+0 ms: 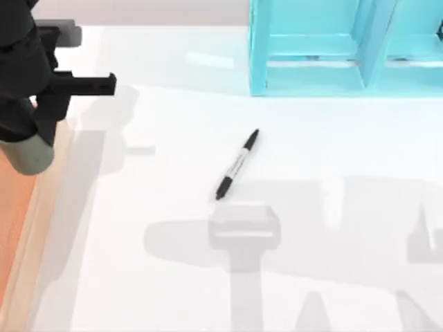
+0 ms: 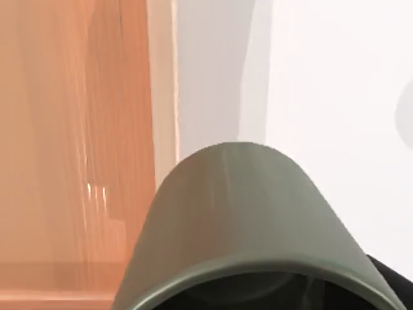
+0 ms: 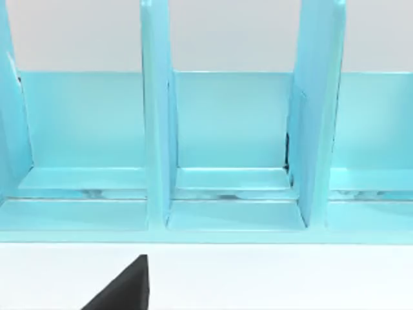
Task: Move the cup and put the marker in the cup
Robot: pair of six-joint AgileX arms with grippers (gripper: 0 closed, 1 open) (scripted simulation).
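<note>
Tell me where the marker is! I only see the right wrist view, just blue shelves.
Observer: The marker lies slantwise on the white table top, near the middle of the top view.
Operator: And the cup?
Observer: The cup is at the top view's left edge, right under the left gripper.
Operator: Is it on the white part?
Observer: It looks mostly over the orange wooden strip beside the white.

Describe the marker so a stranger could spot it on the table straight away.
Start from the turquoise shelf unit at the white table's far edge. In front of its left end, mid-table, lies the marker, set diagonally. It is slim, pale-barrelled and black at both ends.
</note>
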